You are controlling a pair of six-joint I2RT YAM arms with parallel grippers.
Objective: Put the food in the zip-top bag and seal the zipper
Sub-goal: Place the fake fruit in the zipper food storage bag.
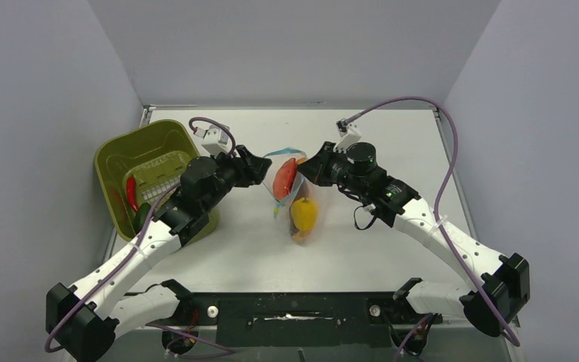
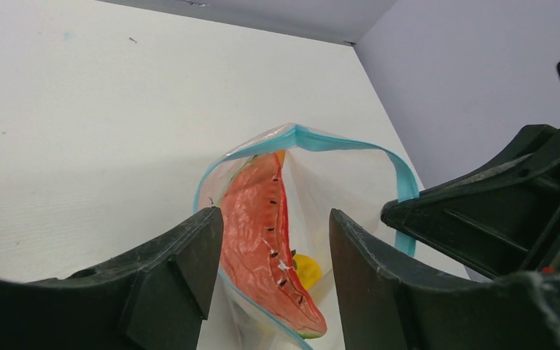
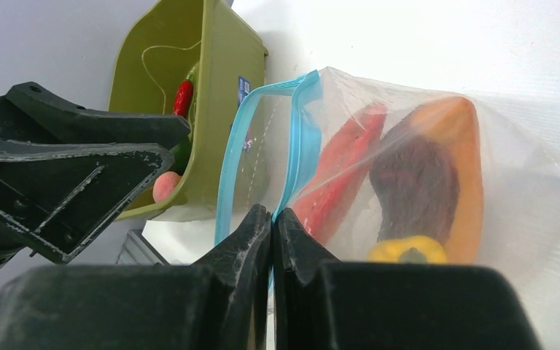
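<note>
The clear zip-top bag stands mid-table, its light-blue zipper gaping open. Inside it lie a red watermelon slice, a yellow pepper and an orange piece. My left gripper is open at the bag's mouth. Its fingers are short of the watermelon slice, and a gap shows on the right side. My right gripper is shut on the zipper strip at the bag's right edge and holds that side up. More food remains in the bin: a red chili, a dark green piece and a peach one.
The olive-green bin stands at the left, close behind my left arm. Grey walls close off the table at the back and both sides. The two grippers face each other across the bag, a few centimetres apart.
</note>
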